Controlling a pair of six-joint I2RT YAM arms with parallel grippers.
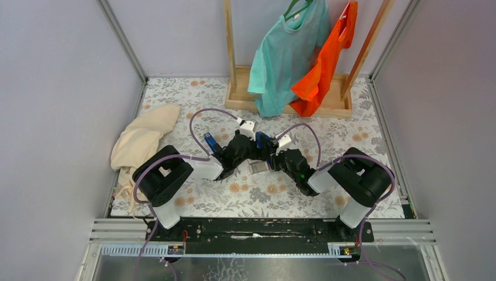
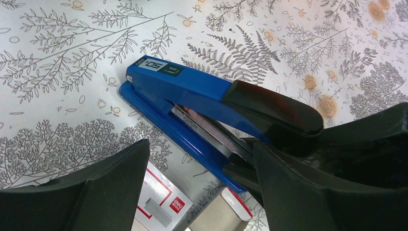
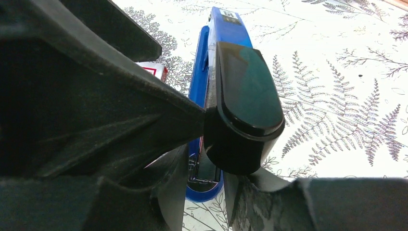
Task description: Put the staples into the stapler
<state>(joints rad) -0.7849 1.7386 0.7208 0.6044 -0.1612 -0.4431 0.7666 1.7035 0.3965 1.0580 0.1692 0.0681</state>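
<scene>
Right fingers (image 3: 120,125) at stapler (image 3: 240,86) front end; magazine (image 2: 207,127) left-wrist only

Two staplers (image 1: 209,142), one staple box (image 1: 259,167), two shirts (image 1: 286,52).

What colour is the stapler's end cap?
Glossy black cap on a blue stapler; clearest from the right wrist view.
</scene>
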